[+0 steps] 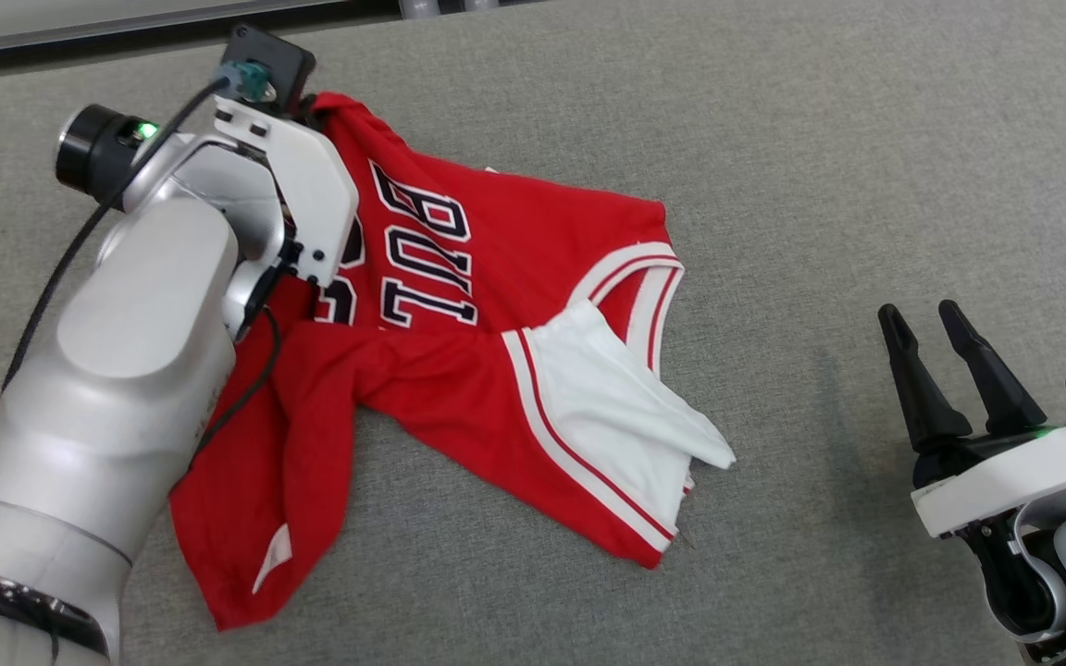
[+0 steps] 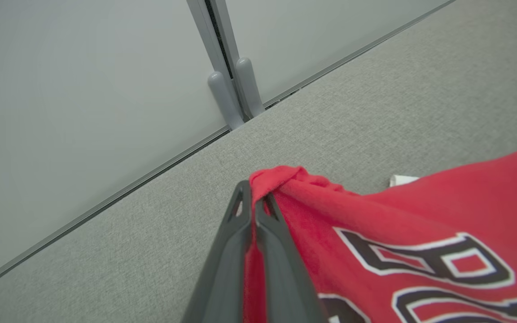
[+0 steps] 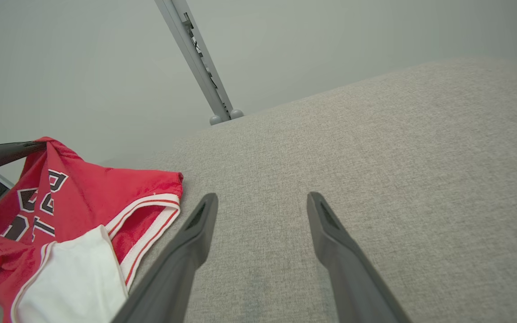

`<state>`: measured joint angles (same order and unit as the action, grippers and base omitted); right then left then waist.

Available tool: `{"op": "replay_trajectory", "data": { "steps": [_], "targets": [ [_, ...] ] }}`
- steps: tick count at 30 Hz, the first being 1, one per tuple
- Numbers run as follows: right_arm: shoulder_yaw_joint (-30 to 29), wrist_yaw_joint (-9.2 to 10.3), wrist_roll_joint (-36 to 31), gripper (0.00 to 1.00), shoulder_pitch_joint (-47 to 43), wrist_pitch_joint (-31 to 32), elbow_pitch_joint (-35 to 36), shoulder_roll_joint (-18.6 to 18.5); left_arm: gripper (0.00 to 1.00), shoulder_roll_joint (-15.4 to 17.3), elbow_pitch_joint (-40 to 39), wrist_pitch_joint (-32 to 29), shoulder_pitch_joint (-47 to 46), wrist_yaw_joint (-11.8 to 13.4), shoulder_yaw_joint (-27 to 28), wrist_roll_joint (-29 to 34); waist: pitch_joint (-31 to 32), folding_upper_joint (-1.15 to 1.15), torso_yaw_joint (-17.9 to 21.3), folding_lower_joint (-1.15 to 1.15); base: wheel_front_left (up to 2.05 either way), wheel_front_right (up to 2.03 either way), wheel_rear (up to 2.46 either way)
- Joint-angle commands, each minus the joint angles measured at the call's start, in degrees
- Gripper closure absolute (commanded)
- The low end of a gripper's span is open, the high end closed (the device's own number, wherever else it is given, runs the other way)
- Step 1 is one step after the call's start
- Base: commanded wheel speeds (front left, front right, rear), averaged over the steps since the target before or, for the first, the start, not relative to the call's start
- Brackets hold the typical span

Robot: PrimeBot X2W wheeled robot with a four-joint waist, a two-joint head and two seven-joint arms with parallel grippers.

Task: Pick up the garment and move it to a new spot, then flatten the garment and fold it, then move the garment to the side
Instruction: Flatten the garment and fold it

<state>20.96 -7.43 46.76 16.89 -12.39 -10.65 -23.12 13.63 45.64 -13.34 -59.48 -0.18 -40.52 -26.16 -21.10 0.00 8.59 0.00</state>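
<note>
Now the left gripper [image 2: 254, 199] pinches a bunched edge of the garment [image 2: 420, 211] at its tips, likely for lifting; the right gripper [image 1: 920, 314] hangs spread, garment well to its left.

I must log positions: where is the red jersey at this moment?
In the head view the red jersey lies crumpled on the grey surface, left of centre, with its far corner pinched in the left hand.

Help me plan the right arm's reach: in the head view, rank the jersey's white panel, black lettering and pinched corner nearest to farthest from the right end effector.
1. white panel, rightmost.
2. black lettering, middle.
3. pinched corner, far left, clamped in the left end effector.
</note>
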Motion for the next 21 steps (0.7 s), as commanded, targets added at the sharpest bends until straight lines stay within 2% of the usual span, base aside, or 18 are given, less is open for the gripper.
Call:
{"op": "replay_trajectory", "data": {
  "steps": [1, 6, 7, 8, 10, 14, 21],
  "targets": [
    [0.09, -0.12, 0.18, 0.0, 0.79, -0.55, -0.12, -0.01, 1.0, 0.17, 1.29, 1.25, -1.85, 0.46, 0.66, 0.38, -0.97, 0.0, 1.12, 0.0, 0.0, 0.0, 0.0],
    [0.7, -0.13, 0.12, 0.0, 1.94, -1.12, -0.55, 0.39, 1.0, -1.22, 8.96, 6.37, -4.84, 0.09, 1.2, 0.24, -1.39, 0.0, 2.0, 0.0, 0.0, 0.0, 0.0],
    [0.96, -0.13, 0.13, 0.0, 2.16, -1.21, -0.69, 0.44, 0.73, -1.71, 10.47, 7.12, -4.96, -0.35, 1.27, -0.16, -1.27, 0.0, 2.08, 0.0, 0.0, 0.0, 0.0],
    [1.14, -0.12, 0.12, 0.0, 2.33, -1.29, -0.82, 0.46, 0.0, -2.26, 11.74, 7.85, -4.97, -0.8, 1.38, -0.43, -1.07, 0.0, 2.04, 0.0, 0.0, 0.0, 0.0],
    [1.34, -0.12, 0.27, 0.0, 2.4, -1.41, -1.14, 0.49, 0.0, -3.61, 14.26, 9.19, -4.33, -1.46, 1.12, -0.76, -0.39, 0.0, 1.59, 0.0, 0.0, 0.0, 0.0],
    [1.94, -0.12, 0.67, 0.0, 1.5, -1.62, -1.83, 0.38, 0.0, -5.7, 16.99, 14.02, -3.13, -1.18, 0.74, -0.7, 2.09, 0.0, -0.31, 0.0, 0.0, 0.0, 0.0],
    [2.03, -0.12, 1.24, 0.0, -1.04, -2.22, -3.47, 0.52, 0.0, -7.95, 17.38, 24.05, 3.51, -0.98, 2.67, -3.78, 9.12, 0.0, -3.98, 0.0, 0.0, 0.0, 0.0]
  ]
}}
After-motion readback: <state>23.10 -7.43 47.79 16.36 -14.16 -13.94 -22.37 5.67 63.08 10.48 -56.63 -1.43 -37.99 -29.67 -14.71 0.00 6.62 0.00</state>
